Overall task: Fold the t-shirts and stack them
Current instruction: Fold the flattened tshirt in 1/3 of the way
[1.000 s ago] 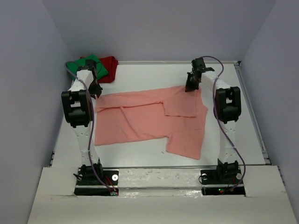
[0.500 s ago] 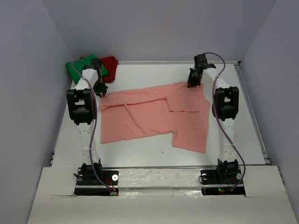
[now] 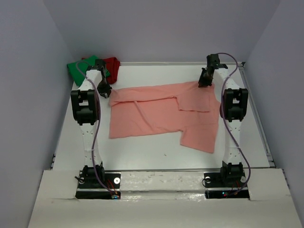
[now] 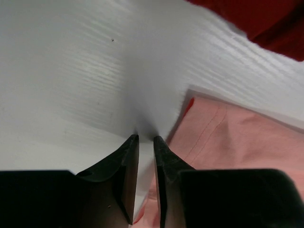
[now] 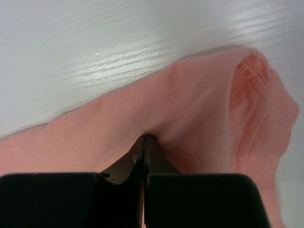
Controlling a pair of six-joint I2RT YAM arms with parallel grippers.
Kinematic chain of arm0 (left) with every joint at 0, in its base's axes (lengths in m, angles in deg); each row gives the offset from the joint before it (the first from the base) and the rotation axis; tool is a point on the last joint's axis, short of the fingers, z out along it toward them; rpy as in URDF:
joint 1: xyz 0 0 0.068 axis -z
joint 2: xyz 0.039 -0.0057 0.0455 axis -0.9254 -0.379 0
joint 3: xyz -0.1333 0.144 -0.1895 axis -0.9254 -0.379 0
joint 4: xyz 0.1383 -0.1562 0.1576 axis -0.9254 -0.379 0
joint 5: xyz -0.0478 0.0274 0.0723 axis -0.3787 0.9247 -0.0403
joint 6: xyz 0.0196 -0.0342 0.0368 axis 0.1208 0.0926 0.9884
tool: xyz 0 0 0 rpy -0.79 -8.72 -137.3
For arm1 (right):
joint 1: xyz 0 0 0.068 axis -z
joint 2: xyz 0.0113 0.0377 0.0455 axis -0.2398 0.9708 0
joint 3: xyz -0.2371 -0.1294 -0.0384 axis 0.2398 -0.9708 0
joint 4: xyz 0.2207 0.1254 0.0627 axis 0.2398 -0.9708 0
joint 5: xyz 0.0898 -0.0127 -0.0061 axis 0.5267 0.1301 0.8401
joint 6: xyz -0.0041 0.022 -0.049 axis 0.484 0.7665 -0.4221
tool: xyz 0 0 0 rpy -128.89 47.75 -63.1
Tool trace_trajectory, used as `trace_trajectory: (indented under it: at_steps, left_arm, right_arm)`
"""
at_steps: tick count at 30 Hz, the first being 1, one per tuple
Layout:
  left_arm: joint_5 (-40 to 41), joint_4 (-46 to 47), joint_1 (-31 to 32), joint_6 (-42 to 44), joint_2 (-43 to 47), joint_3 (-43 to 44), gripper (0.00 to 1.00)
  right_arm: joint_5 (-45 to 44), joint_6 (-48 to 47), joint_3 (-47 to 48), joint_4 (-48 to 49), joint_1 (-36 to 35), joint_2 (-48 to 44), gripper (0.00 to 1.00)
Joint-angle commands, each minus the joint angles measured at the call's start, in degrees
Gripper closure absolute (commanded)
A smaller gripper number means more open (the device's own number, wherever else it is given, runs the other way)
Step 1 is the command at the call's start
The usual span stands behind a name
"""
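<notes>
Top external view: the pink tee (image 3: 161, 114) is seen spread across the middle of the table (image 3: 142, 154), mostly flat, with a few creases and one part reaching toward 5 o'clock. The green tee (image 3: 75, 71) and the red tee (image 3: 114, 63) are bunched together in the table's 10 to 11 o'clock corner, touching each other and apart from the pink tee. The left gripper (image 3: 105, 90) is set at the pink tee's 10 o'clock corner, and the right gripper (image 3: 204, 83) at its 1 o'clock corner. Left wrist view: the left gripper (image 4: 145, 140) is shown low over the white table (image 4: 71, 71), its jaws drawn almost together with only a narrow slit between them. The pink tee (image 4: 237, 147) lies from 3 to 5 o'clock, its edge just beside the right-hand finger (image 4: 164, 161). No cloth is pinched. A patch of the red tee (image 4: 270, 19) is seen at 1 o'clock. Right wrist view: the jaws of the right gripper (image 5: 144, 140) are clenched on the pink tee (image 5: 190, 104), whose cloth is gathered into a ridge at the fingertips. A ribbed, stitched edge (image 5: 266, 104) is seen at 3 o'clock, and bare table (image 5: 95, 38) fills the view from 10 to 2 o'clock.
</notes>
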Motion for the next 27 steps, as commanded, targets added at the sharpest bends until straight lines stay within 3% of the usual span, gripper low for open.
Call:
trace_trajectory:
  at_steps: [1, 17, 27]
  left_arm:
    - [-1.6, -1.5, 0.7, -0.4, -1.8, 3.6, 0.7]
    - [1.3, -0.1, 2.8, -5.3, 13.1, -0.5, 0.69]
    - [-3.5, -1.1, 5.7, -5.9, 10.6, -2.4, 0.69]
  right_arm:
    - [-1.2, -0.8, 1.4, -1.7, 0.5, 2.1, 1.0]
    - [1.6, -0.3, 1.3, -1.7, 0.5, 2.5, 1.0]
    - [1.6, -0.3, 1.4, -1.7, 0.5, 2.7, 1.0]
